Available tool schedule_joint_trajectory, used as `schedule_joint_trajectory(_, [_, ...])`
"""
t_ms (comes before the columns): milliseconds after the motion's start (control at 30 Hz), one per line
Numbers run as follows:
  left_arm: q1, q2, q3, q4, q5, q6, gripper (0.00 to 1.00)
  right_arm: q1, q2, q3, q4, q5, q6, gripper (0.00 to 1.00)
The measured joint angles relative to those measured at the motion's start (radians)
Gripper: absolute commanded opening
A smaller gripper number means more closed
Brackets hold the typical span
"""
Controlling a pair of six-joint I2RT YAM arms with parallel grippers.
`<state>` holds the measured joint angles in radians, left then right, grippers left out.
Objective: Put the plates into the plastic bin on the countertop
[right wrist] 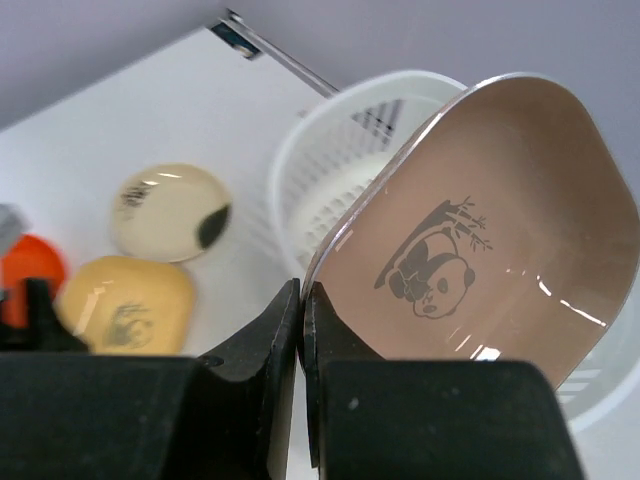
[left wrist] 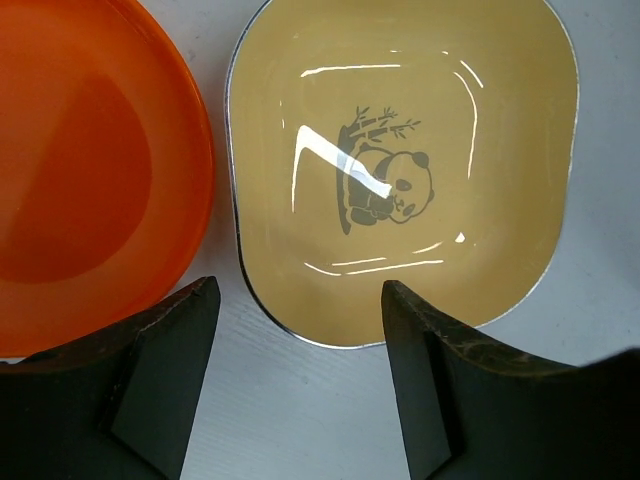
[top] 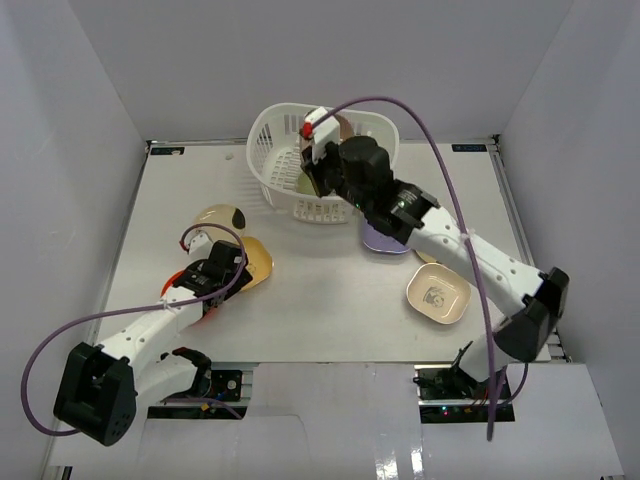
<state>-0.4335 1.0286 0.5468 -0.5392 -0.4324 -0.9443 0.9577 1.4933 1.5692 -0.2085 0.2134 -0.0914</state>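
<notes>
Right gripper [right wrist: 302, 300] pinched the rim of a glossy mauve-brown plate [right wrist: 480, 230] — rounded-square, panda-printed — tilted over the white lattice plastic bin [right wrist: 330, 190] at the table's [top: 330, 300] far edge. Left gripper [left wrist: 300, 295] stood wide above a yellow panda plate [left wrist: 400, 150] near the left edge.

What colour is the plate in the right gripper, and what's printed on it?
Mauve-brown plate with a grey panda print; right wrist view shows it best.

Plain white walls [top: 300, 60] stand at back, left and right, a metal rail [top: 512, 215] runs along the right wall's foot, and a glossy white panel [top: 330, 410] lies in front.
</notes>
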Motion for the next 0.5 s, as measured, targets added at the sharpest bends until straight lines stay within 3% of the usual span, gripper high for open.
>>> schedule_joint_trajectory(200, [0.0,0.066,0.0,0.052,-0.024,0.008,0.68,-0.212,0.344,0.252,-0.013,-0.04,-0.095,0.08])
schedule_joint_trajectory(333, [0.0,0.111,0.0,0.077,-0.036,0.014,0.57,-0.25,0.574,0.414,-0.077,-0.071,-0.132,0.08])
schedule_joint_trajectory(500, [0.001,0.135,0.0,0.098,-0.042,0.026,0.39,-0.25,0.685,0.426,-0.139,-0.114,-0.152,0.08])
